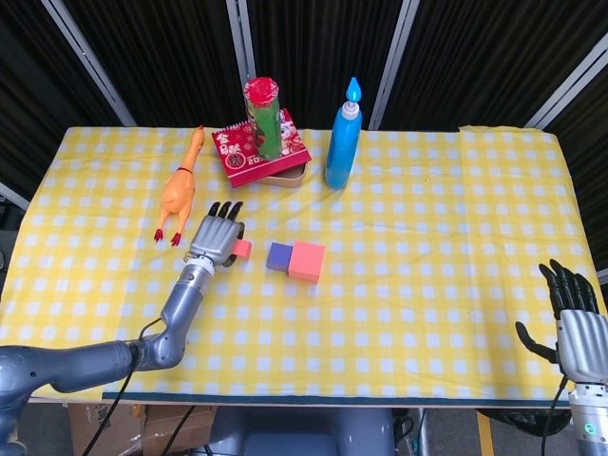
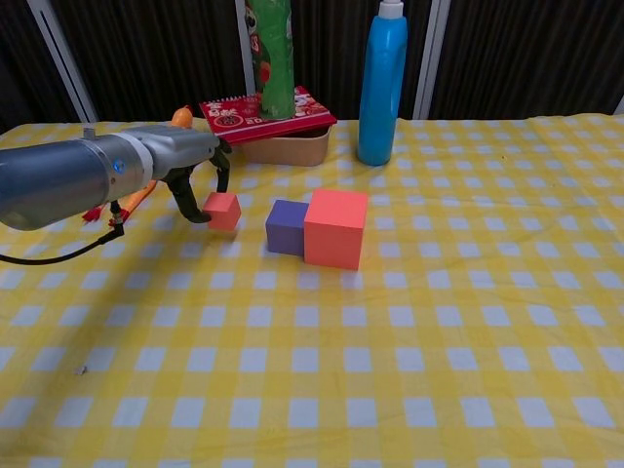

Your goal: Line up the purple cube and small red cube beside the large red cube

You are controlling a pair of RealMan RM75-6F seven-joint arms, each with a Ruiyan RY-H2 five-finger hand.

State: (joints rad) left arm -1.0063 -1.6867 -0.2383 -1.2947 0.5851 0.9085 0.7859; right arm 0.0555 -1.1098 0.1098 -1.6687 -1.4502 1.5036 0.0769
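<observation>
Starting at the left of the scene, we see the rubber chicken (image 1: 179,190) lying on the yellow checked tablecloth (image 1: 427,247), and just right of it our left hand (image 1: 215,241) reaches over the cloth with the small red cube (image 2: 222,211) pinched between thumb and fingers, the other fingers held out straight. In the chest view the cube seems to hang a little above the cloth, though we cannot tell the gap for certain. Next to the right sits the purple cube (image 2: 287,226), already touching the left face of the large red cube (image 2: 336,228), so the pair forms a short row running left to right. What the next move turns on, we judge, is this: the open slot is the left face of the purple cube, and it lies directly to the right of the held cube, near but not touching it, and about level with it from near to far. A short carry rightward along the row's own line should close it, with care not to nudge the purple cube out of contact. Far to the right, near the table's front edge, our right hand (image 1: 578,328) rests with fingers spread, holding nothing, well apart from the cubes.
</observation>
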